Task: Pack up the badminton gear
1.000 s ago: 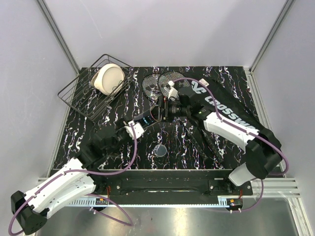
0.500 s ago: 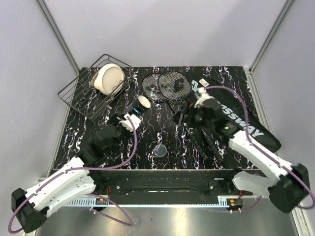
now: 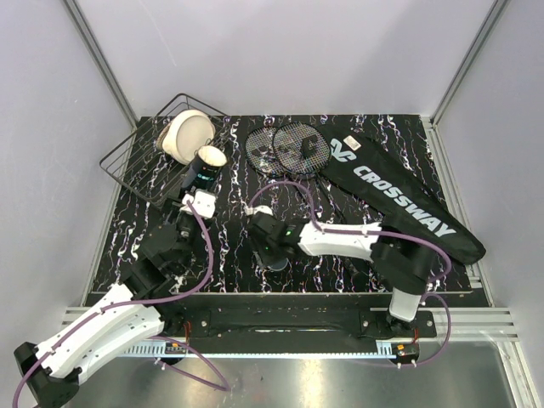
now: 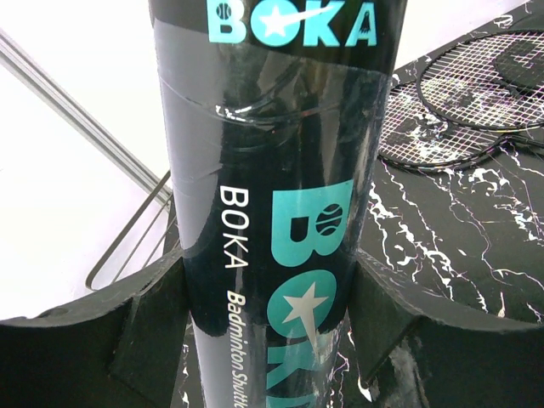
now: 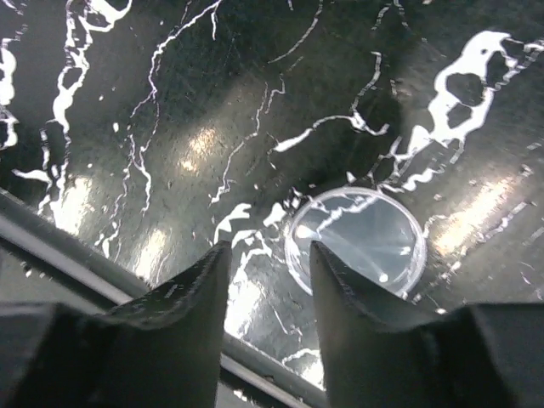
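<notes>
The shuttle tube (image 4: 280, 212) is clamped by its sides in my left claw (image 4: 268, 293), mouth up and uncapped, at about ten o'clock over the counter (image 3: 399, 136), beside the wire basket (image 3: 136, 161). A clear round lid (image 5: 361, 246), which I take for the tube's cap, lies flat near six o'clock. My right claw (image 5: 270, 259) hangs low there, narrowly parted and empty, with the lid just to one side. The two rackets (image 3: 289, 149) lie overlapped at twelve o'clock, outside the CROSSWAY bag (image 3: 399, 200), which stretches from one toward four o'clock. I see no loose shuttlecocks, and cannot tell whether any are in the tube. I judge capping is the step in hand; bagging the rackets and tube remains.
</notes>
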You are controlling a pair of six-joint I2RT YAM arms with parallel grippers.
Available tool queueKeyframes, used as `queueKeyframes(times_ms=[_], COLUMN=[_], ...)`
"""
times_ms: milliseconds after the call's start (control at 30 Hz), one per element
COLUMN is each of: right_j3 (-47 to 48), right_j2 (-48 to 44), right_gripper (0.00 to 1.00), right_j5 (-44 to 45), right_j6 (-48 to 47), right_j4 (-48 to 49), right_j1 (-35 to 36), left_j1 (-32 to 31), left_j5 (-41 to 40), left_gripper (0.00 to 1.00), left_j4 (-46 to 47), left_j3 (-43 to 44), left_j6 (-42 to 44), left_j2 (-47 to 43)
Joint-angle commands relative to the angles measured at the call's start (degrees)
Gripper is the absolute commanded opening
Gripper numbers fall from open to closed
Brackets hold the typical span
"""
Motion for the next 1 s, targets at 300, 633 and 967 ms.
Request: queueKeyframes(times_ms=[300,633,967], right_j3=[4.0,-12.1,-3.2], right_j2=[5.7,-31.5,-40.0], right_gripper=[0.0,0.0,0.0], right_j5=[10.8,-11.7,-34.6], right_j6=[-3.2,-1.7,-5.7], right_j4=[-4.3,7.8,0.9], right_j1=[2.7,-15.4,-20.7], left_j1=[0.2,0.2,0.0], left_j5=[2.5,28.5,48.7], left_gripper=[0.0,0.0,0.0], left_j4=[4.0,-2.0,-3.9], left_j3=[0.5,1.6,1.6], left_j6=[1.2,2.6,5.4], left_j2=[0.2,4.1,5.6])
